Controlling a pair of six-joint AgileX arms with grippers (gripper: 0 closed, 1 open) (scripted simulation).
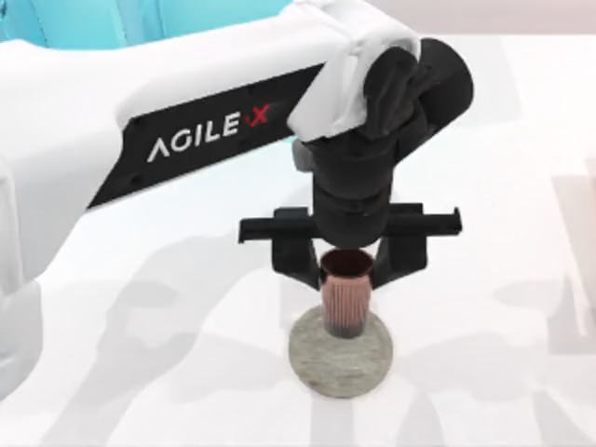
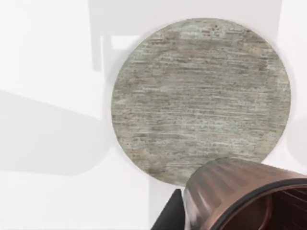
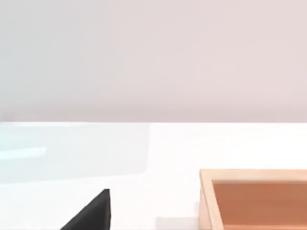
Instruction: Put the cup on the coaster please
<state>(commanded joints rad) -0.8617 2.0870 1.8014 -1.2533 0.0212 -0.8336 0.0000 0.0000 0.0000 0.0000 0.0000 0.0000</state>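
The cup (image 1: 346, 300) stands upright over the far part of the coaster (image 1: 341, 361), near the middle of the white desk (image 1: 484, 391), its base hidden in the wrist view and its contact with the disc unclear. The left end effector (image 1: 346, 265) holds it between two black fingers (image 1: 296, 261). Farther back, the arm reads "AGILE X"; a wooden tray (image 3: 254, 199), cut off, shows beside the right arm's dark fingertip (image 3: 93, 213).

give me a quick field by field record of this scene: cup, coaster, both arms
cup: small copper-pink ribbed tumbler, upright, held over the coaster
coaster: flat round mottled grey stone-like disc on the white table
contact: cannot tell whether the cup's base touches the disc
left gripper: over the coaster, fingers either side of the cup
right arm: parked, a wooden tray shows in its wrist view
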